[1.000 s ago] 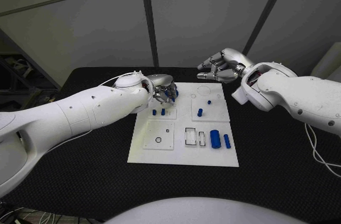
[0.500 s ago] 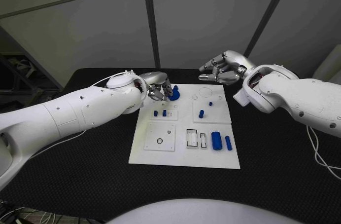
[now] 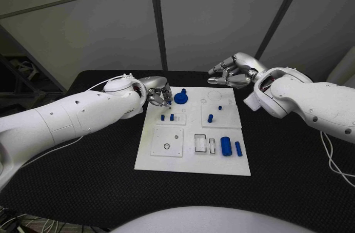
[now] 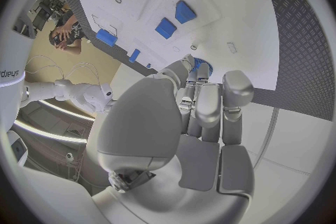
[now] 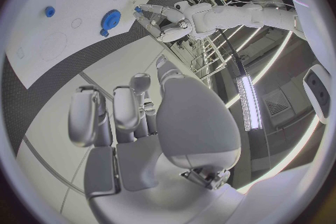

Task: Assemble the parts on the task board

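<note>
blue gear seated just beside the left hand, which grips a small blue peg; cylinders near the board's front edge remain loose; right hand curled, empty.

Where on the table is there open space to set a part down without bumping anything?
Bare black table lies left of the task board, and more right of it and at its near edge. The far end is crowded: the left robot hand sits beside the blue gear, the right robot hand close by.

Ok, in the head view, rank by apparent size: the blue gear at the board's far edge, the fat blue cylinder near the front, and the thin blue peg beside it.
1. Blue gear
2. Fat blue cylinder, close to the gear in size, so the order is uncertain
3. Thin blue peg, clearly the slimmest
</note>
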